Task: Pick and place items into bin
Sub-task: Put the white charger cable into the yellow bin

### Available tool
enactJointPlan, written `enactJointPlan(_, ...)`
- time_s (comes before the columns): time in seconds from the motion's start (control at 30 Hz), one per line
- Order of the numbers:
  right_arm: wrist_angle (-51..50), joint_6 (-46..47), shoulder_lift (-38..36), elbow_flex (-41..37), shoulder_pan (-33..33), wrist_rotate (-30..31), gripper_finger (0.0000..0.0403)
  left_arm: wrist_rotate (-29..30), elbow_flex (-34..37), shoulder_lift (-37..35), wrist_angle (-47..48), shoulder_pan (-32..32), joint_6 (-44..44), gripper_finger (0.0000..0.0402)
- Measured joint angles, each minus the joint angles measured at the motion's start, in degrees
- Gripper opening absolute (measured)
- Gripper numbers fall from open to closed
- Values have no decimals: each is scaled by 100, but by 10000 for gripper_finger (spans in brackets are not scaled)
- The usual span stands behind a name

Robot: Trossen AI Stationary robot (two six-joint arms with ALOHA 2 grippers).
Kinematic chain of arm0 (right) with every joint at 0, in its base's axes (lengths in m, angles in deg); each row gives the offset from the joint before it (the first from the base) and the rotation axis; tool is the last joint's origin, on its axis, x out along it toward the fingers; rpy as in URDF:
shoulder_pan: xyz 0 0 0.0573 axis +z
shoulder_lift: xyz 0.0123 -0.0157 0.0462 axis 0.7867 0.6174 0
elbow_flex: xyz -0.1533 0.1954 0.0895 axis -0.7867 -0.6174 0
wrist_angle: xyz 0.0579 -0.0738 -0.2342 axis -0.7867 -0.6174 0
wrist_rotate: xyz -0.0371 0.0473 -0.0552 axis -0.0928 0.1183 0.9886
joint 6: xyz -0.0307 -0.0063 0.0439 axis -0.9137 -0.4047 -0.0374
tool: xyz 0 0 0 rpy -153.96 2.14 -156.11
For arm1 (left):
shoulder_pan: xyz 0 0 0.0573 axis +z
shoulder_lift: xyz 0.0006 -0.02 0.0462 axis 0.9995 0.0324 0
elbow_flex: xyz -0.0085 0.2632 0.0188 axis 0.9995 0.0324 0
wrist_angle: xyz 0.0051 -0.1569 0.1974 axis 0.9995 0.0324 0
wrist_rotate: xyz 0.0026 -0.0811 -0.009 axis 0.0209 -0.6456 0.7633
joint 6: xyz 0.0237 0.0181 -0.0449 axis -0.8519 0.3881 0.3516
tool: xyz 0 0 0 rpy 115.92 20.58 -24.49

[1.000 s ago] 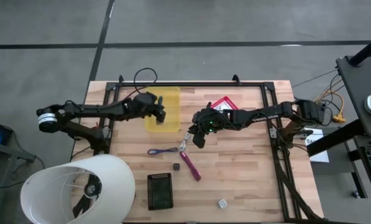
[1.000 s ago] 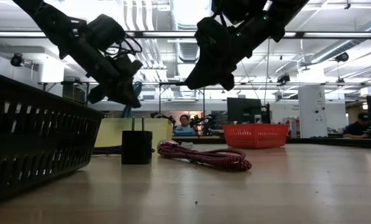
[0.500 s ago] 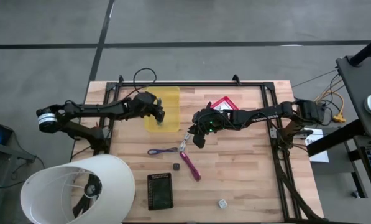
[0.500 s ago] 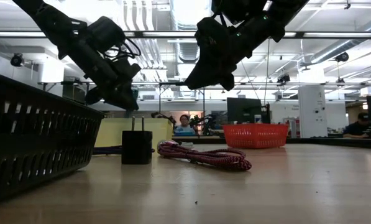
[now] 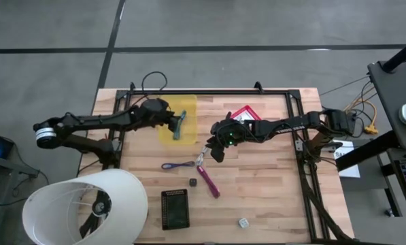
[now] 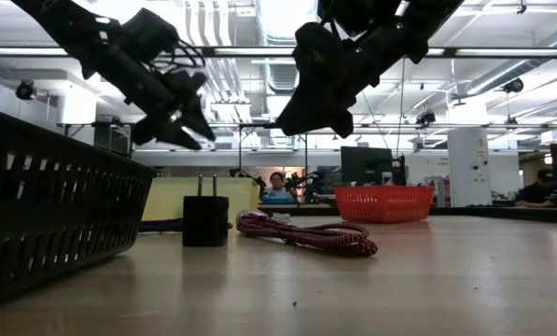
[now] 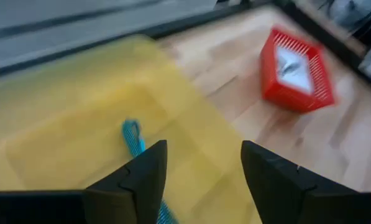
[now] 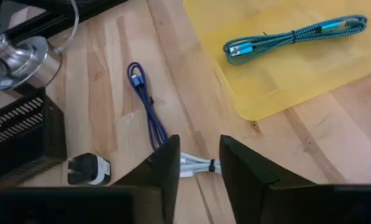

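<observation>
Teal and thin, the cable [image 5: 179, 124] lies in the yellow bin [image 5: 167, 129] near the far edge of the table [image 5: 271, 190], looped up and tied in the middle, and it looks light, soft and bendy. A thing like that flops when lifted, so I think the best place to pinch a cable is near its middle or by a stiff plug end. The left end effector [image 5: 171, 120] hovers over the bin with its fingers spread apart and nothing between them. One second ago it was pinched shut over the same spot and no cable showed in the bin, so it has let the cable drop. The right end effector [image 5: 215, 151] hangs well above a white cable [image 8: 194, 165] near the middle of the table, its fingers a little apart but not gripping yet; they were closer together before. A purple cable [image 5: 177, 165] and a pink cable [image 5: 209, 182] lie close by, both soft too. A small black plug [image 5: 192, 182] looks hard and easy to pinch by its sides.
</observation>
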Motion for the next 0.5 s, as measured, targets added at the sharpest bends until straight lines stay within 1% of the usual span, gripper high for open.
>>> enactJointPlan(0.07,0,-317,7,0,26,0,127,-4,0,-199,-30,0,0,195)
enactJointPlan(0.17,-4,-1088,17,-2,39,-1,156,-13,0,-519,-49,0,0,197)
enactJointPlan(0.27,-91,-1593,18,-2,34,-4,180,-14,0,-842,-60,0,0,197)
enactJointPlan(0.37,-412,-2152,18,-2,-15,-5,194,-12,0,-1110,-57,0,0,197)
enactJointPlan(0.5,-762,-3282,17,-2,-35,24,198,-12,0,-1376,-59,0,0,197)
